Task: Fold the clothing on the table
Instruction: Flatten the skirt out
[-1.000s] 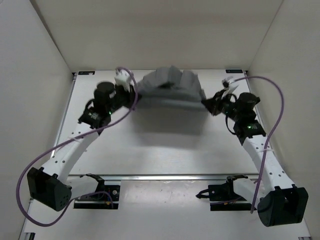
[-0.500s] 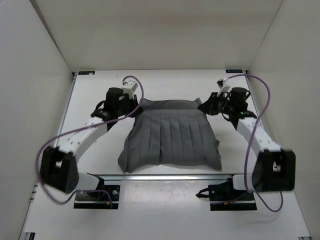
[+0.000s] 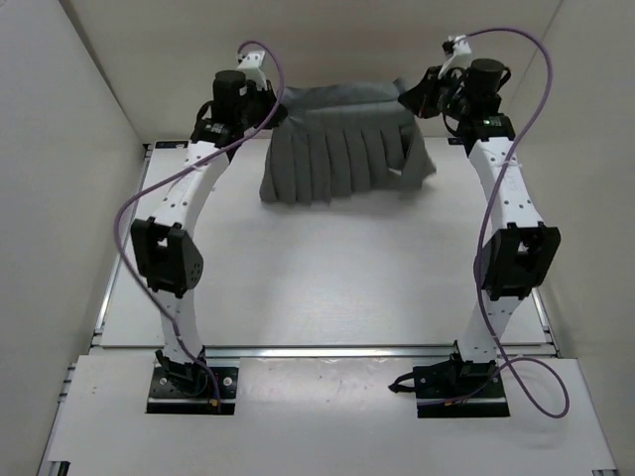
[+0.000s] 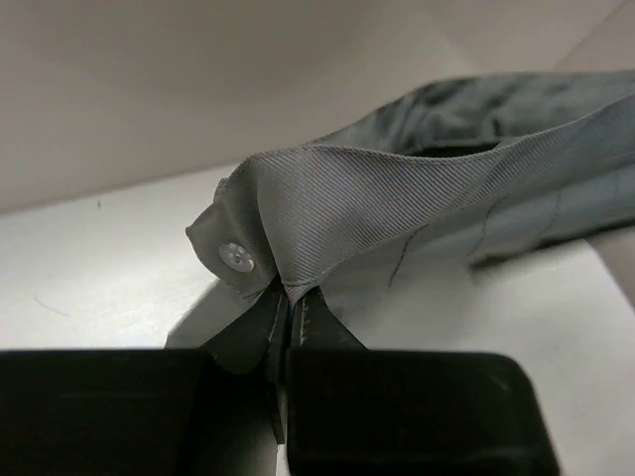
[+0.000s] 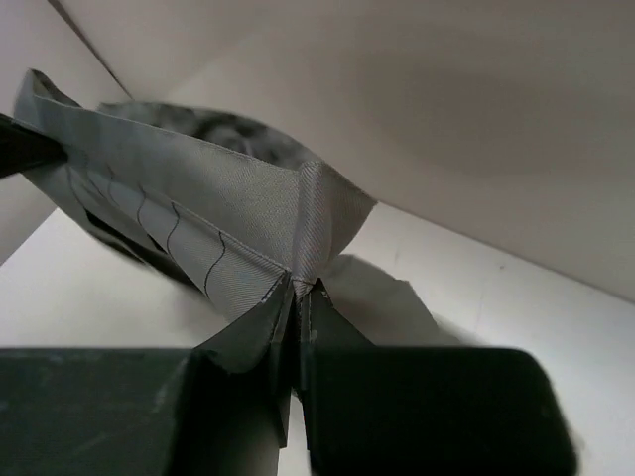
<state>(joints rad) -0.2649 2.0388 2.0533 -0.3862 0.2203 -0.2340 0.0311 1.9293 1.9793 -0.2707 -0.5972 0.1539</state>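
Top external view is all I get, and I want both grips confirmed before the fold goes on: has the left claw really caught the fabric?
Observer: Yes. The left wrist view shows the left claw shut on a corner of the clothing, just below a small pale button.
Operator: And the right claw?
Observer: The right wrist view shows the right claw shut on a creased corner of the fabric, which rises straight out of its closed tips.

No readable text, label, brand, number or sign anywhere.
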